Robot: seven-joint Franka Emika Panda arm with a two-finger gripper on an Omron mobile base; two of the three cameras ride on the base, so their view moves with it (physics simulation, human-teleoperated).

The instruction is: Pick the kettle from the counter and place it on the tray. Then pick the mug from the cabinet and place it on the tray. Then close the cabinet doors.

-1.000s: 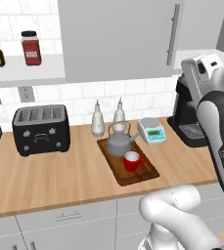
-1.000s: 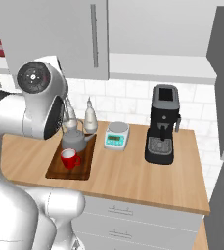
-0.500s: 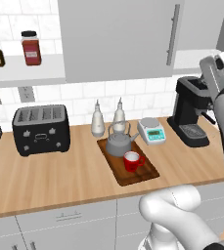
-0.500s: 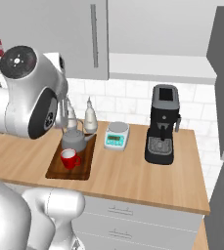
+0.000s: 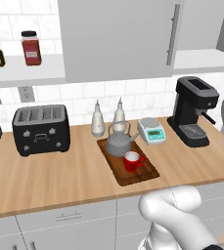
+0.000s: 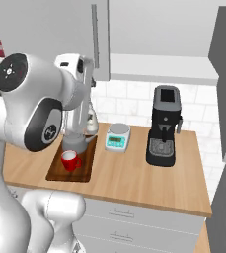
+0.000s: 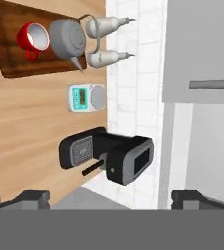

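With kettle point(image 5: 118, 144) and mug point(image 5: 132, 160) on the tray point(image 5: 142, 177), your wide-open gripper point(image 7: 111, 197) must next swing the right cabinet door point(image 5: 117, 39) shut.

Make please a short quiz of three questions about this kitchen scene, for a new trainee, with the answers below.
1. True or false: the mug stands on the tray.
2. What stands on the counter between the tray and the coffee machine? A) toaster B) kitchen scale C) jar
3. Fill in: the gripper fingers are ___ and hold nothing.

Key
1. True; it sits beside the kettle.
2. B, the kitchen scale.
3. open
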